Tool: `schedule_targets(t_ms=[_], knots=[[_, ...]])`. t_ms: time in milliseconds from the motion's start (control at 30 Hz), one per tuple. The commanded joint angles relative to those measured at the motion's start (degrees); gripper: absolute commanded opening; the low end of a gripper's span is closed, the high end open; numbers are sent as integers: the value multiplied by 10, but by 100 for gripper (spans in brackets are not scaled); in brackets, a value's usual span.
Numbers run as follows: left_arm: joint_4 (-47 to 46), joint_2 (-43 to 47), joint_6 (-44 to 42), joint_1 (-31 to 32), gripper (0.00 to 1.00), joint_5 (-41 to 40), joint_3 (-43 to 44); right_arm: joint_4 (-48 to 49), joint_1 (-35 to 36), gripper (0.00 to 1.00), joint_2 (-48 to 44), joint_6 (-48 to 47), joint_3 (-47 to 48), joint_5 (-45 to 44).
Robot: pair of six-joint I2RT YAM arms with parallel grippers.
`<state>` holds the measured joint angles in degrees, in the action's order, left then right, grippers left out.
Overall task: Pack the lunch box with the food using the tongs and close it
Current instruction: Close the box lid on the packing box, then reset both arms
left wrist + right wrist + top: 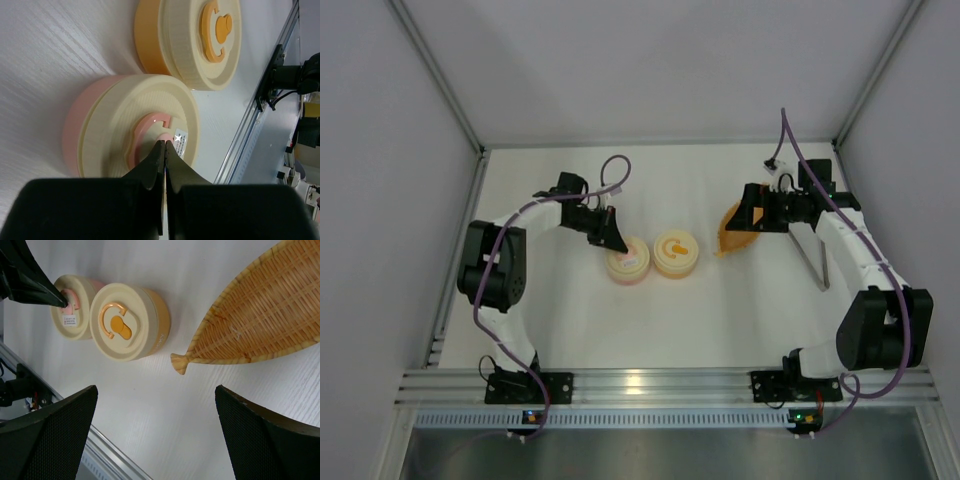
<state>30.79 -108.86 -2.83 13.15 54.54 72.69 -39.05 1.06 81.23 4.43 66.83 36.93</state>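
Left gripper point(165, 142): I read its jaws as pinched fully together, the tips touching the pink handle on the lid of the pink container point(125, 135), probably to press or work that lid.
Right gripper point(156, 390): jaws spread wide and holding nothing, hovering near the tail of the woven leaf dish point(265, 320).
Tongs point(823, 283): lying untouched on the table to the right of the dish, beside my right forearm.
Food: no piece shows. The visible part of the dish is bare, so it may be under the lids, though I can't confirm that.
Count: two round containers, the pink one and the orange container point(130, 327), both lidded; one dish; one pair of tongs; zero food pieces seen.
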Motion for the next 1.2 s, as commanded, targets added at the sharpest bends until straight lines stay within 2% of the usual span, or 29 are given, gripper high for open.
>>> schedule_targets(t_ms=[0, 167, 300, 333, 367, 433, 567, 700, 900, 1033, 1167], knots=[[-13, 46, 1, -3, 0, -3, 9, 26, -3, 99, -5, -11, 20, 26], [11, 109, 5, -8, 0, -15, 29, 27, -3, 99, -13, -32, 29, 23], [18, 161, 15, -24, 13, -12, 12, 25, -2, 99, -23, -81, 26, -14], [17, 182, 17, -35, 35, -14, 7, 23, -1, 100, -25, -89, 26, -22], [15, 193, 19, -41, 50, -16, -6, 21, -2, 99, -27, -95, 24, -28], [12, 221, 23, -65, 98, -26, -15, 23, -1, 99, -31, -113, 23, -53], [15, 254, 27, -109, 98, -68, -30, 34, -3, 99, -55, -142, 2, -91], [76, 263, -14, -128, 98, -118, -13, 50, -2, 99, -89, -152, -30, -120], [59, 296, 2, -150, 98, -229, -68, 84, -4, 99, -121, -132, -94, -132], [39, 311, -4, -173, 98, -261, -112, 91, -5, 99, -130, -129, -114, -146], [25, 325, -6, -201, 98, -251, -143, 91, -4, 99, -141, -137, -126, -156]])
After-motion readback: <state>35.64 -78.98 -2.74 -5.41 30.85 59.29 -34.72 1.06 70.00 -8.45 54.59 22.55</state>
